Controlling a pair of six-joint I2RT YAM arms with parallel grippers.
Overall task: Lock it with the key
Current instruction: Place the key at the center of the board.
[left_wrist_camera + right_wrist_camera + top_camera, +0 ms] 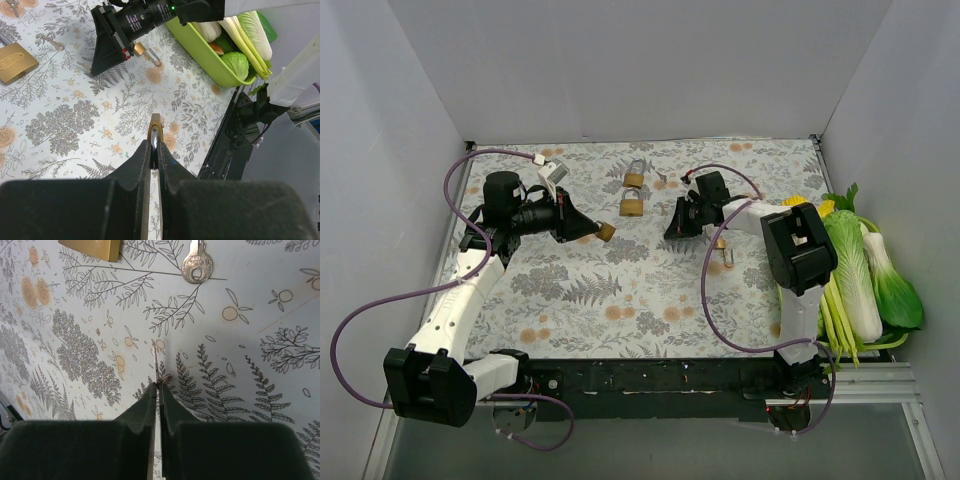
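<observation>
My left gripper (pixel 592 230) is shut on a brass padlock (pixel 606 232) and holds it above the floral cloth. The left wrist view shows that padlock (pixel 156 125) edge on, sticking out past the fingertips (pixel 142 155). My right gripper (pixel 672 232) is low over the cloth, shut on a thin silver key (pixel 154 357) seen edge on, with a small ring (pixel 165 379) at the fingertips. The key blade points away from the jaws, just above the cloth. The two grippers face each other, a short gap apart.
Two more brass padlocks (pixel 634 178) (pixel 631 206) lie at the back middle. A small padlock (pixel 722 245) lies by my right arm. A loose silver key (pixel 196 265) and a padlock corner (pixel 92 247) lie ahead of the right gripper. A green tray of vegetables (pixel 898 342) stands at the right.
</observation>
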